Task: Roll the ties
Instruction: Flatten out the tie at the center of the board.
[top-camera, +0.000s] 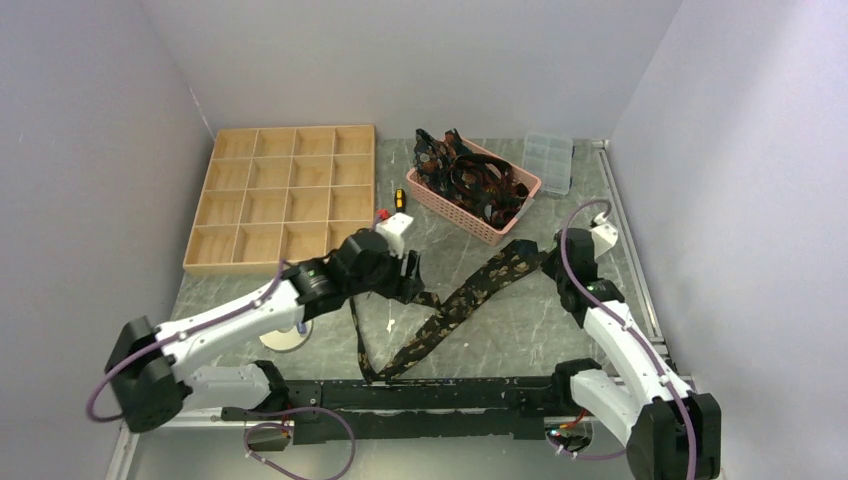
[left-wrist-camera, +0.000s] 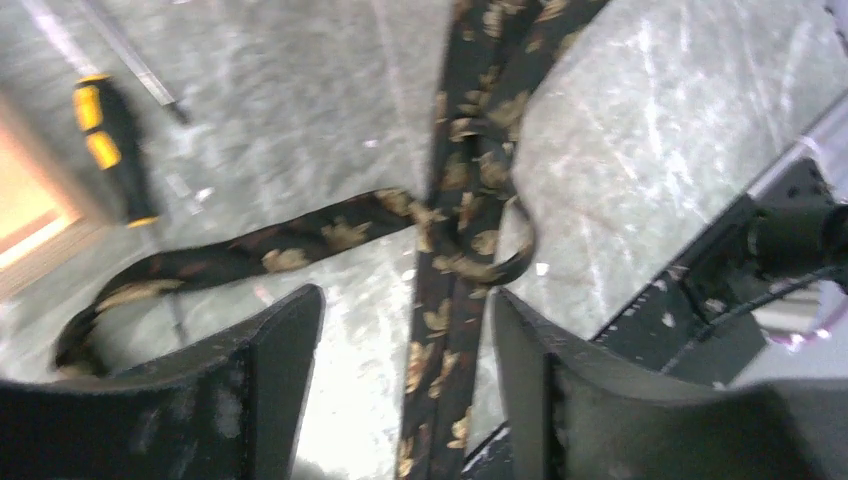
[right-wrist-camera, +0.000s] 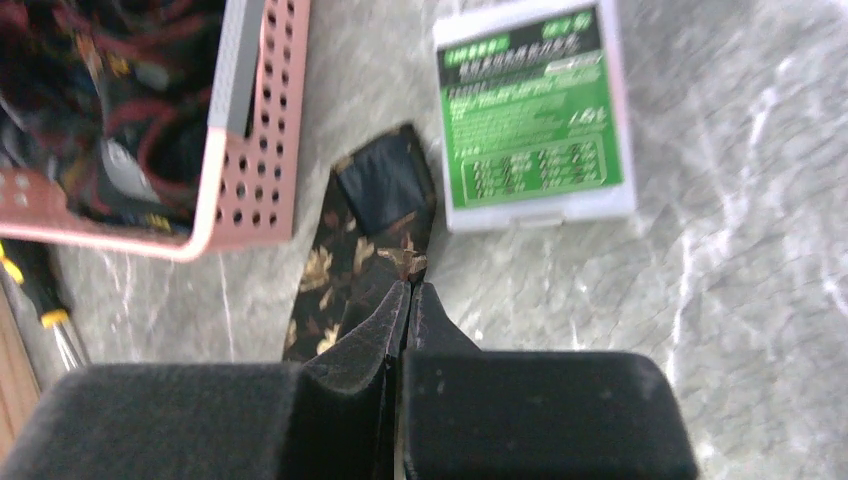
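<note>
**Clerk:** Item one, the tie (top-camera: 470, 295)?

**Keeper:** It lay loose on the marble table (top-camera: 520, 330). The broad patterned band ran on a slant from beside the pink basket (top-camera: 478, 226) down toward the near edge. The narrow part then turned back up toward the left arm.

**Clerk:** Left gripper (left-wrist-camera: 405, 310)?

**Keeper:** Its jaws were spread and held nothing. It hung above a spot where the tie (left-wrist-camera: 455, 250) crossed over itself in a loop.

**Clerk:** Right gripper (right-wrist-camera: 408, 292)?

**Keeper:** Its jaws were pressed together, tips raised well above the table by the tie's (right-wrist-camera: 360, 250) wide end. I could not tell whether any cloth was caught between them.

**Clerk:** Other stock?

**Keeper:**
- More ties (top-camera: 470, 180) were heaped in the basket.
- A wooden compartment tray (top-camera: 285, 195) sat to the basket's left.
- A yellow-and-black screwdriver (top-camera: 400, 198) lay between the tray and the basket.
- A clear plastic box (top-camera: 549, 160) sat to the basket's right.
</note>
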